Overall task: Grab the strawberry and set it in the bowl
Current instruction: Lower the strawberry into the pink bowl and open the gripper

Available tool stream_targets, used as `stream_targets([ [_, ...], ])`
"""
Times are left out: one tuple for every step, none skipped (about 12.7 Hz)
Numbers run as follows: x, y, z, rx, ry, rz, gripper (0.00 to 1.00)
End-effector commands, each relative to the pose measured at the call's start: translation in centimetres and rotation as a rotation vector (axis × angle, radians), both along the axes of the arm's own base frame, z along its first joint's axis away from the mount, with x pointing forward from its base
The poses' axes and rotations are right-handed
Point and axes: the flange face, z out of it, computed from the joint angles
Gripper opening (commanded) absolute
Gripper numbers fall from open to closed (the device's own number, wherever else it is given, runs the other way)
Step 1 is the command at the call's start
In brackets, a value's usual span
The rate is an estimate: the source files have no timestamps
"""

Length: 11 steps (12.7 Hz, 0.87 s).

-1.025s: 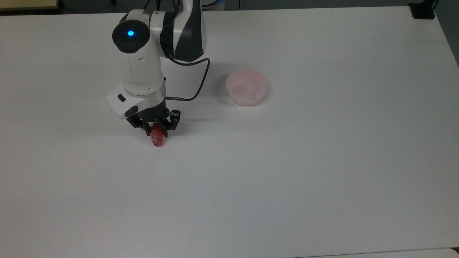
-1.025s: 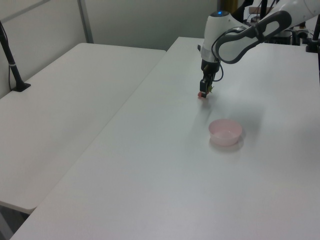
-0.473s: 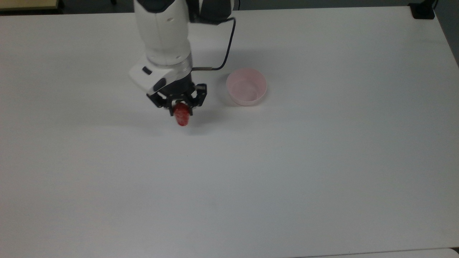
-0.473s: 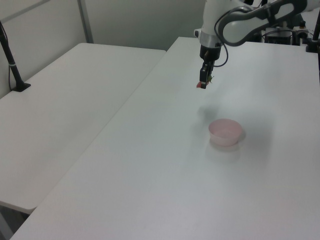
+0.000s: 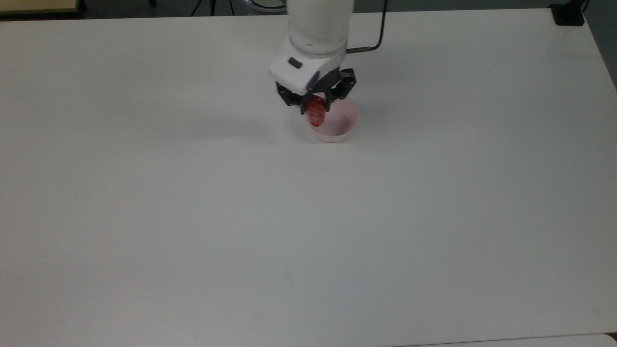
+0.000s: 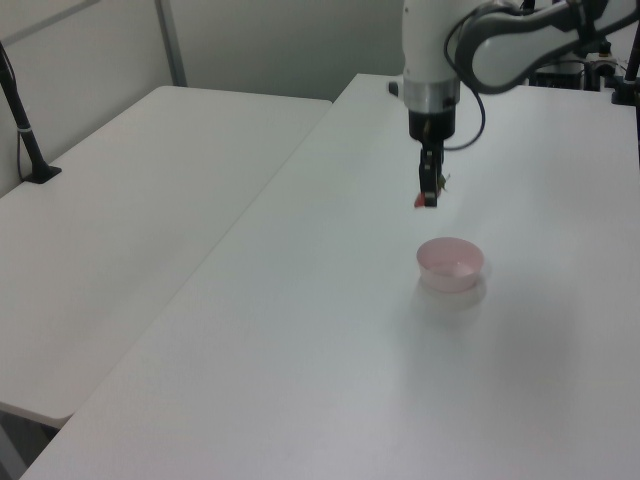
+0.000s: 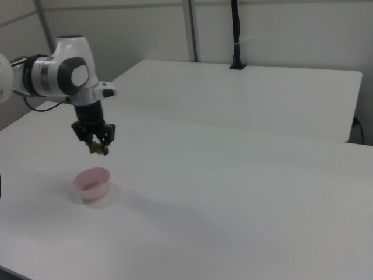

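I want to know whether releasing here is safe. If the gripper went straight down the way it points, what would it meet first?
Probably the bowl. The gripper hangs above it with the strawberry in its fingers; the side views leave unclear whether it is over the rim or the middle.

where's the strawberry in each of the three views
Top view: the small glossy red strawberry sits upper centre, held in the hand, overlapping the rim of the pale pink round plastic bowl.
Left view: upper right of centre, hanging above the bowl.
Right view: left side, mid-height, above the bowl.
Shared landmark: the pink bowl just below the strawberry.
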Motion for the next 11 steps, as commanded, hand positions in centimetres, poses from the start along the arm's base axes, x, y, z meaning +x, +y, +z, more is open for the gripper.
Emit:
stream_targets([
  [-2.7,3.6,-2.6,-0.039,0.055,0.019,0.49],
  [-2.9,4.1,-3.1,-0.039,0.062,0.027,0.49],
  [-2.9,4.3,-3.7,-0.038,0.069,0.031,0.49],
  [-2.8,4.3,-4.7,-0.038,0.086,0.031,0.51],
  [-2.5,4.3,-5.9,-0.036,0.103,0.029,0.67],
  [-2.4,4.3,-6.2,-0.035,0.108,0.029,0.84],
  [-2.3,4.2,-6.2,-0.035,0.108,0.028,1.0],
  [-2.3,4.1,-6.0,-0.035,0.106,0.026,1.0],
  [-2.1,3.7,-4.8,-0.034,0.095,0.015,1.0],
  [-2.3,3.2,-2.9,-0.039,0.091,0.001,1.0],
  [-2.2,2.0,0.0,-0.046,0.077,-0.028,1.0],
])
